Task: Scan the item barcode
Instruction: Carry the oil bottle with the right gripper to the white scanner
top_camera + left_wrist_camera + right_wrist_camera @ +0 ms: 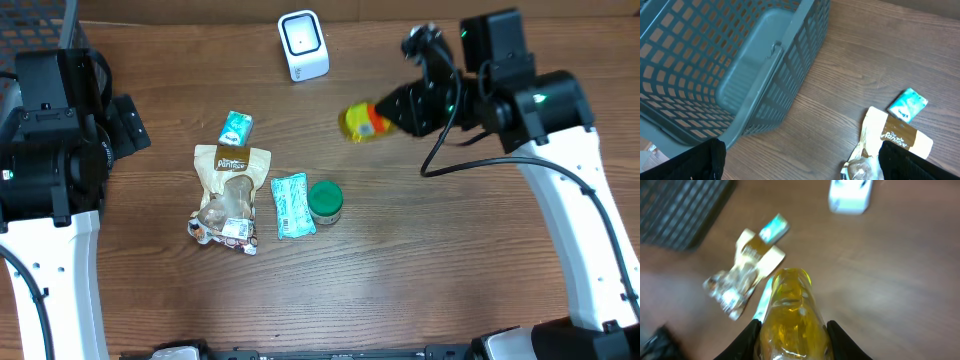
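- Yellow bottle [362,122] upper right of centre in overhead view, clamped between right gripper [400,110] fingers.
- White scanner [303,45] top centre, up-left of bottle, apart from it.
- Left gripper [800,162] jaws spread wide, holding nothing, over wood tabletop [865,60] beside grey-blue basket [740,65].

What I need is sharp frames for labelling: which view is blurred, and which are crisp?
Right wrist: motion blur smears the scanner and snack pouch; the yellow bottle is clearer. Overhead: crisp, though that bottle looks slightly soft. Left wrist: sharp, basket mesh well defined.
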